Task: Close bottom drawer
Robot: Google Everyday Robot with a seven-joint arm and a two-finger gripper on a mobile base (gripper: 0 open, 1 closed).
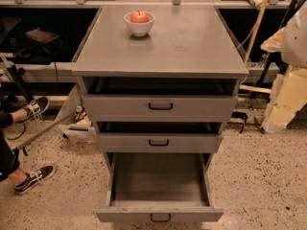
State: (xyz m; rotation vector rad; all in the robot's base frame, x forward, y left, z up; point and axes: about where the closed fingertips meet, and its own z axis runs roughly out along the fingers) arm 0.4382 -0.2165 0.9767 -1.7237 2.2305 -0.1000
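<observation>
The bottom drawer [159, 213] of a grey metal cabinet [163, 42] is pulled far out towards me. Its deep tray [159, 178] is empty, and its short black bar handle [160, 218] sits at the lower edge of the view. My gripper is in view. A white rounded shape at the right edge [295, 32] may be part of my arm, well right of the cabinet and above the drawer.
The top drawer [159, 107] and middle drawer [159, 143] each stand slightly open. A white bowl [139, 27] holding a red apple [139, 17] sits on the cabinet top. A person's sneakered feet [33, 176] are at the left. My open gripper's cream fingers are at the right.
</observation>
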